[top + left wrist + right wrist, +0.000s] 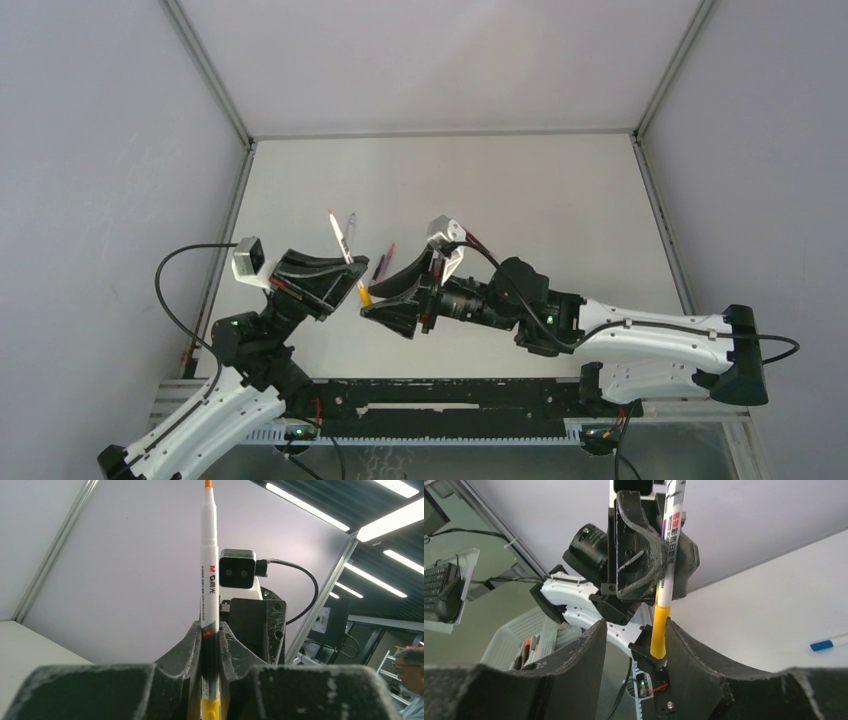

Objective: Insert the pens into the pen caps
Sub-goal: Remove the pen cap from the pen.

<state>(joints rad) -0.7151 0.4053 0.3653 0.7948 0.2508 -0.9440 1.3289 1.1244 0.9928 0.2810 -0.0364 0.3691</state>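
My left gripper [343,280] is shut on a pen [209,570] with a white barrel. In the left wrist view the pen stands upright between the fingers, its orange tip bare at the top and its yellow end [210,707] below the grip. My right gripper [368,303] faces the left one and is open. Its fingers straddle that yellow end [658,632], which lies against the inner edge of the right finger [684,650], with a wide gap on the other side. No loose pen cap can be made out.
More pens lie on the table behind the grippers: a clear one [352,226] and a red and a dark one [384,261]. A blue-ended pen [828,642] shows on the table in the right wrist view. A white basket [514,645] of markers stands off the table.
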